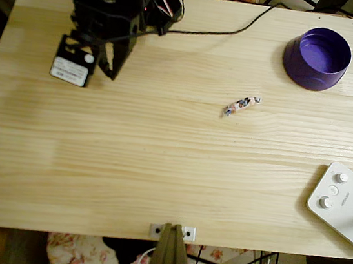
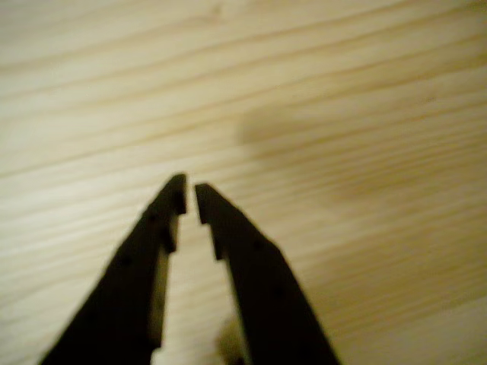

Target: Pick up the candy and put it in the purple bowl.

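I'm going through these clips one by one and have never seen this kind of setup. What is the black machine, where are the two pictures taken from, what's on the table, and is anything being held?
The black machine at the top left of the overhead view is a small robot arm; its two-fingered hand is the part that grasps things. The overhead view looks straight down on the wooden table. The wrist view comes from a camera riding on the arm, so it shows the two dark fingers close up above bare wood.

On the table lie the candy, a tiny wrapped sweet near the middle, the purple bowl at the top right, and a white box with knobs at the lower right edge. A black cable runs across the top.

The fingertips are almost together with nothing between them, so nothing is held. The candy lies far from the hand.
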You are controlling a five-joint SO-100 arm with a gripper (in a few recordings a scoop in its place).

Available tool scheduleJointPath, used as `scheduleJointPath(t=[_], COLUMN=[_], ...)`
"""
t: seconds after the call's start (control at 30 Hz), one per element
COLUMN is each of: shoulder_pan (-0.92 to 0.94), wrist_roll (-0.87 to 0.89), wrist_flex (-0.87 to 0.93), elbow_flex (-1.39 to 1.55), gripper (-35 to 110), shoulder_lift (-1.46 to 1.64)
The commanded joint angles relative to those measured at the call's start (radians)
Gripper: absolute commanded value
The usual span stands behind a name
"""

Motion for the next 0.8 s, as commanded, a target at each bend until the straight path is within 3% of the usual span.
scheduleJointPath(t=[0.0,0.77], shoulder_pan=[0.015,0.028], wrist_roll=[0.02,0.029], wrist_flex=[0.0,0.002], elbow_flex=[-0.011,-0.011], gripper=[-1,-1], shoulder_lift=[0.012,0.012])
